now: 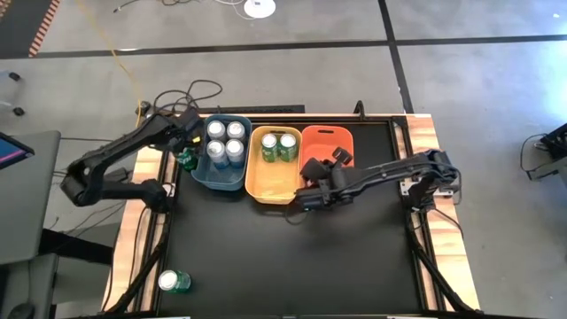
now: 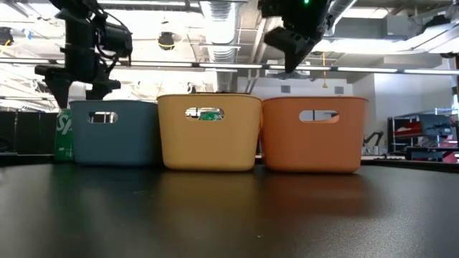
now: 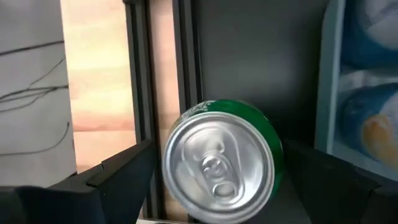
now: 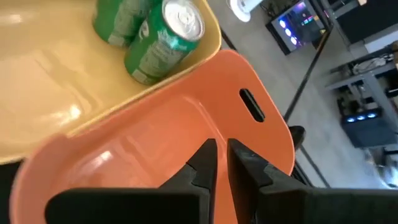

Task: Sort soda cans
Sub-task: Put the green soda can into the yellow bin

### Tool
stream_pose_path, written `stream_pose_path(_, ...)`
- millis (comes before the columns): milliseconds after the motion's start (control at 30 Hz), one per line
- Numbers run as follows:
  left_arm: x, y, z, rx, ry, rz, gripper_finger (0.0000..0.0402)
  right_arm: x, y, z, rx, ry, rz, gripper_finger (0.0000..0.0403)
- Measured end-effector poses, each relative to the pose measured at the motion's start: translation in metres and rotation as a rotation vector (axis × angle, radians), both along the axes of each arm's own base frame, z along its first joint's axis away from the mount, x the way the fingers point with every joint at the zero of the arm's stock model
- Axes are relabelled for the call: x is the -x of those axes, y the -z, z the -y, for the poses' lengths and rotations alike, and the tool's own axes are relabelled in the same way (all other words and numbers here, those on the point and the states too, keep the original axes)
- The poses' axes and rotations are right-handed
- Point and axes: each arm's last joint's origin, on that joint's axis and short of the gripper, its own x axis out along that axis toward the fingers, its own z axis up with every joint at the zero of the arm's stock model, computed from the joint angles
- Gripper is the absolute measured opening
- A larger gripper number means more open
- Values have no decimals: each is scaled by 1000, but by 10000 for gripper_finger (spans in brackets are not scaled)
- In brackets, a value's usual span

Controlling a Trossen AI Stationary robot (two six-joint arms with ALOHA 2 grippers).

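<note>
Three bins are set side by side along the upper middle of the high view: a blue bin [image 1: 201,173], a yellow bin [image 1: 266,186] and an orange bin [image 1: 341,140]. Four blue-silver cans [image 1: 225,141] are stood upright in the blue bin, filling its upper part. Two green cans [image 1: 279,146] are held in the upper end of the yellow bin; the rest of that bin is seen bare. Nothing is seen in the orange bin.

The left gripper [image 1: 188,152] is placed at the left of the blue bin, near the table [image 1: 292,257] edge. Its fingers [image 3: 118,177] are spread wide on either side of an upright green can [image 3: 219,160], which stands just beside the blue bin's wall; in the left wrist view a gap is seen between each finger and the can, so no grip is shown. The can is hemmed in by the bin wall on one side and the table's dark rail and wooden border on the other. In the low view this can [image 2: 64,135] is partly hidden behind the blue bin's left corner.

The right gripper [image 1: 312,173] is held over the lower left part of the orange bin, beside the yellow bin's rim, with its fingers [image 4: 202,165] drawn narrow and nothing between them.

A further green can [image 1: 174,282] is left standing upright at the lower left of the table, well apart from the bins.
</note>
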Motion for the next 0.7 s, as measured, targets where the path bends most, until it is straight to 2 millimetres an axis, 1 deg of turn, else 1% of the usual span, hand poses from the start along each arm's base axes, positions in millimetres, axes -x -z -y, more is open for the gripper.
stream_pose_path(200,-2,14,-16,103,5,-27,344,16,-21,-18,-17,-60,69,56)
stream_pose_path(333,-5,19,-20,125,42,-28,344,33,-33,-31,-33,-97,122,56)
stream_pose_path(433,-6,19,-20,126,59,-26,336,51,-40,-36,-51,-103,167,56)
stream_pose_path(567,-5,17,-18,129,59,-26,306,81,-46,-37,-86,-91,253,56)
stream_pose_path(700,-3,15,-14,134,72,-21,303,114,-48,-37,-120,-66,372,56)
